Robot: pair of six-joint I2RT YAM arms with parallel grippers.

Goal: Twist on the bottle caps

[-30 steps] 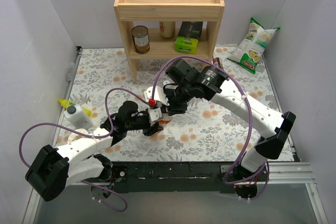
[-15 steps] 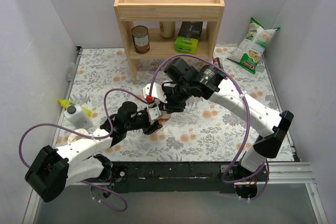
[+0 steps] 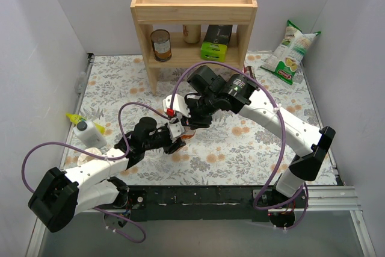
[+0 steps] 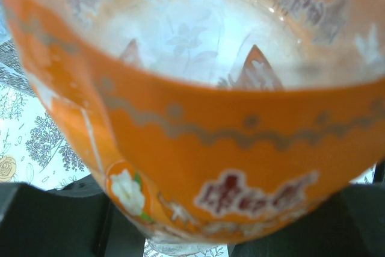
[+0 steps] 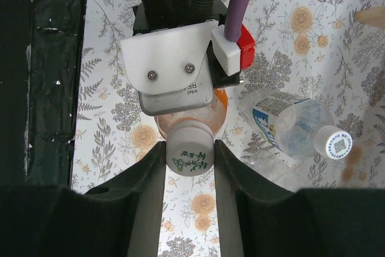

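My left gripper [image 3: 175,140] is shut on the orange bottle [image 3: 186,137], whose orange label [image 4: 228,148] fills the left wrist view; dark fingers [image 4: 54,221] show at the bottom corners. In the right wrist view the bottle's neck [image 5: 219,109] points at the camera. The white cap [image 5: 190,156] with green print sits on that neck. My right gripper [image 5: 190,159] is shut on this cap, a finger touching each side. To the right lies a clear bottle [image 5: 289,126] with a blue-and-white label and a white cap [image 5: 337,146] on it. A plain clear bottle [image 5: 272,171] lies beside it.
A wooden shelf [image 3: 194,10] stands at the back with a brown tin can [image 3: 160,44] and a green box [image 3: 215,43] on it. A chip bag [image 3: 291,52] leans at the back right. A white squeeze bottle [image 3: 89,132] with a dark grey cap lies at the left.
My right wrist has shifted slightly left and turned over the bottle's neck. The left arm still holds the orange bottle in the same place.
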